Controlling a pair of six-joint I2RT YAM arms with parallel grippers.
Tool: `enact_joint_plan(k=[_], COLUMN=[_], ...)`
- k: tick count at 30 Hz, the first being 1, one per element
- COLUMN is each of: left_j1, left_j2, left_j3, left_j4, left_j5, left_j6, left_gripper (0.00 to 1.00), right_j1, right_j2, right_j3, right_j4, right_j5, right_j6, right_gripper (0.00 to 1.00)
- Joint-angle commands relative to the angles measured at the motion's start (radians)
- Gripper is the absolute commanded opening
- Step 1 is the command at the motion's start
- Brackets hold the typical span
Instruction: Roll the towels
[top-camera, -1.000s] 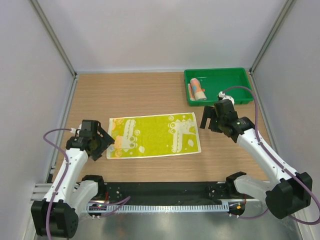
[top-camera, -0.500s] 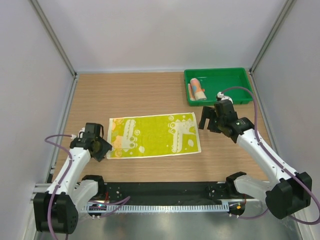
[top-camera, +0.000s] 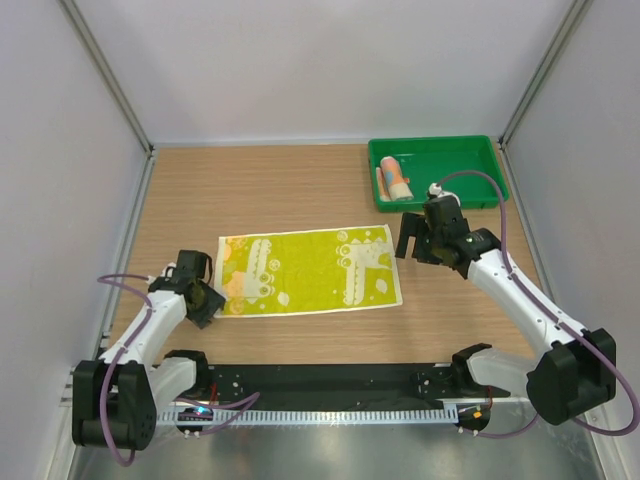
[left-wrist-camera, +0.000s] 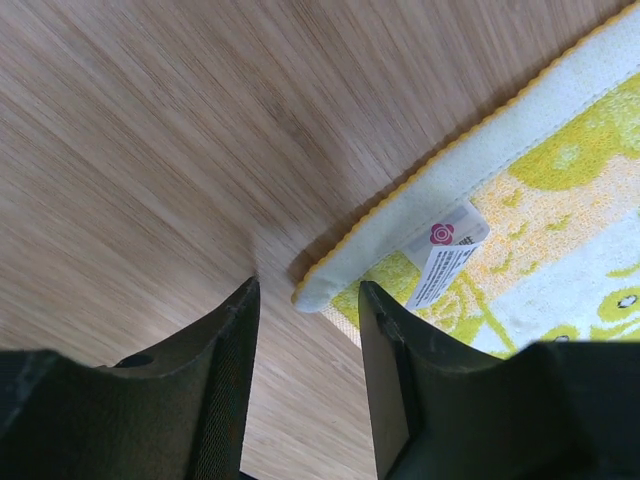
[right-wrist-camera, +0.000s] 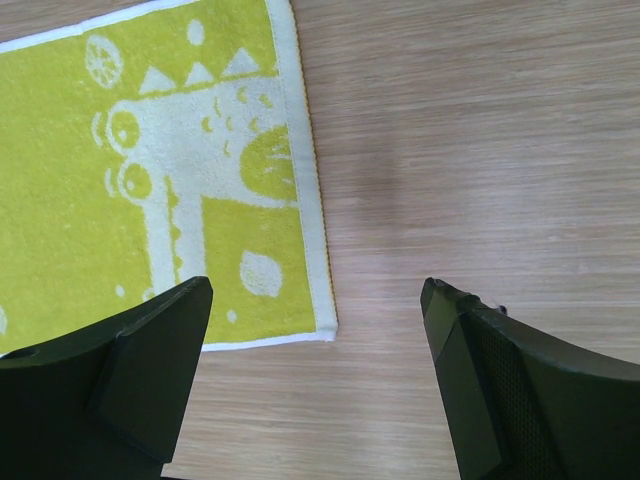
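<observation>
Care means a low, square pinch: the left gripper (left-wrist-camera: 305, 292) stands half-apart astride the near-left corner of the flat yellow towel (top-camera: 310, 272), nothing clamped. The right gripper (right-wrist-camera: 318, 292) hangs wide apart beside its right edge; the orange towel (top-camera: 397, 181) lies rolled in the green tray (top-camera: 470, 150).

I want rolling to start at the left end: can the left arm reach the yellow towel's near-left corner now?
Probably yes: the left gripper sits open around that corner of the yellow towel, nothing in between.
</observation>
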Motion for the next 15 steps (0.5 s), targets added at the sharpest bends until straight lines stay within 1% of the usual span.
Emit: enact_joint_plan(k=[1,3,7,10,12,13,15], left_j1=[0.004,0.006,0.004,0.004,0.004,0.004,0.004], left_j2=[0.002,0.014,0.028,0.025,0.019,0.017,0.022], left_j3=[-0.021,-0.016,-0.014,-0.011,-0.008,0.001,0.015], left_j4=[0.070,0.075,0.084,0.088,0.088,0.085,0.078], left_j5=[-0.023,-0.027,-0.020,-0.013,-0.010,-0.007,-0.004], left_j6=[0.002,0.008,0.013,0.016,0.017,0.023,0.030], left_gripper=[0.45,0.40,0.21,0.14,0.10,0.03,0.00], right_j1=[-0.001,-0.001,-0.001,-0.001,-0.001,0.001,-0.002], right_j2=[0.006,0.009,0.014,0.023,0.046,0.063,0.100], right_j3=[0.040,0.038,0.040,0.040,0.031,0.028,0.008], right_j4=[0.014,0.011,0.011,0.008,0.000,-0.009,-0.035], right_j5=[0.010,0.012,0.021,0.024,0.028,0.028,-0.002], right_j6=[-0.016,-0.014,-0.017,-0.013,0.018,0.036,0.091], right_gripper=[0.93,0.93,0.93,0.93,0.93,0.93,0.93])
